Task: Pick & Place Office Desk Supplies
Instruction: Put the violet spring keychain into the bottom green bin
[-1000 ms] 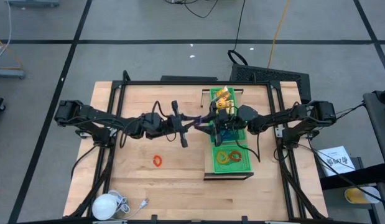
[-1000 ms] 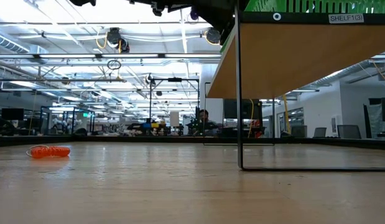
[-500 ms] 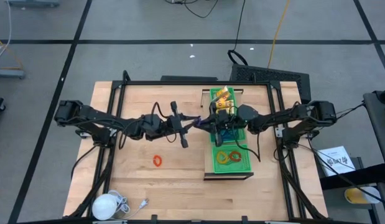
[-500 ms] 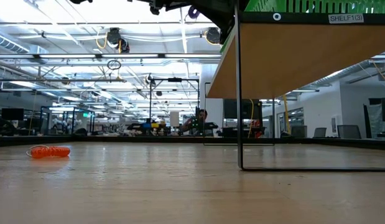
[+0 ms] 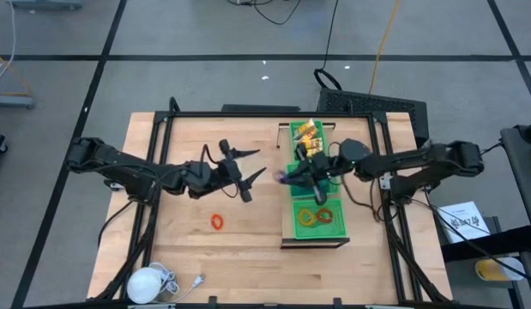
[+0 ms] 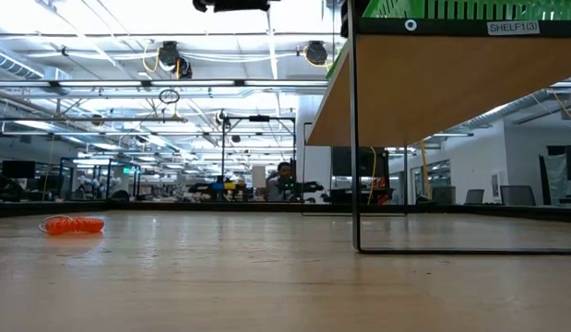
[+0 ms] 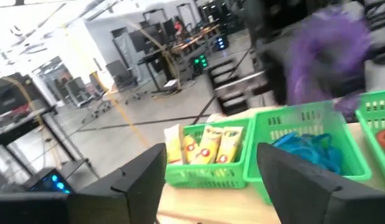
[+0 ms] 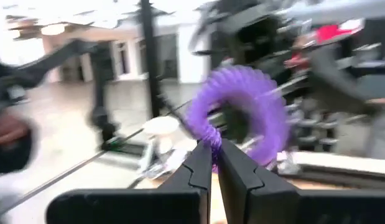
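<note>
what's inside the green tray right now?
In the green tray, the far section holds yellow packets, the near one yellow and orange rings. The middle holds blue pieces, mostly covered from above by the right tool gripping a purple ring.

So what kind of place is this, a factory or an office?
Most likely a robotics lab or test hall. A wooden table stands on a grey tiled floor with two robot arms over it, a green mesh tray of small supplies sits on a raised shelf, and the low view shows rows of workstations under bright ceiling lights.
</note>
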{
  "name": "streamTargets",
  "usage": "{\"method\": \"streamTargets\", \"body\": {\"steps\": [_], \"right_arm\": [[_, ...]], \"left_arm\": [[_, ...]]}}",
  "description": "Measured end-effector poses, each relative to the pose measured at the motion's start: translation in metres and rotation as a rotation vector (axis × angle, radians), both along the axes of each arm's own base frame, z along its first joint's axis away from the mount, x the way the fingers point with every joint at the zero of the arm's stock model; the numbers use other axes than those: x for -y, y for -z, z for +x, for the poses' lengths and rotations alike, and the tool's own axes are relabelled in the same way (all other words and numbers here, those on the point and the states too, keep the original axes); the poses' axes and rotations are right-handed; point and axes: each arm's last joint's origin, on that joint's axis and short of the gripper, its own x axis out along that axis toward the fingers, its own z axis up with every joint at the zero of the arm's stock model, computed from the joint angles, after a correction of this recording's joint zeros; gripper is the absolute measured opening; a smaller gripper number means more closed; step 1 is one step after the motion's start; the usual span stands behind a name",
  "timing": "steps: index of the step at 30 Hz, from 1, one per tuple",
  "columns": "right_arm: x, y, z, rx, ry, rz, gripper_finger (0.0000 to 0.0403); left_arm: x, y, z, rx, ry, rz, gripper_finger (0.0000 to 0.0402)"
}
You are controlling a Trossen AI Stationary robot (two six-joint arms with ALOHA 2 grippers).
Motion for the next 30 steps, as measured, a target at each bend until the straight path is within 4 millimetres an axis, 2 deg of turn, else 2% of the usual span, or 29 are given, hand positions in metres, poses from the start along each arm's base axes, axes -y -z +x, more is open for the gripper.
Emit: {"method": "streamTargets", "body": {"steps": [7, 17, 24, 30], "right_arm": [[-0.018, -0.017, -0.033, -0.096, -0.150, -0.016, 0.0005], [-0.048, -0.016, -0.076, -0.302, -0.354, -0.062, 0.0011], [-0.057, -0.016, -0.083, -0.304, -0.400, -0.108, 0.0024], [-0.056, -0.016, -0.082, -0.296, -0.367, -0.127, 0.0082]], "left_arm": [[-0.001, 0.003, -0.001, -0.022, -0.050, -0.015, 0.0277], [-0.002, 0.005, -0.001, -0.023, -0.055, -0.048, 0.0261], [-0.002, 0.005, -0.001, -0.020, -0.055, -0.055, 0.0253], [-0.002, 0.008, -0.001, -0.039, -0.057, -0.073, 0.0253]]}}
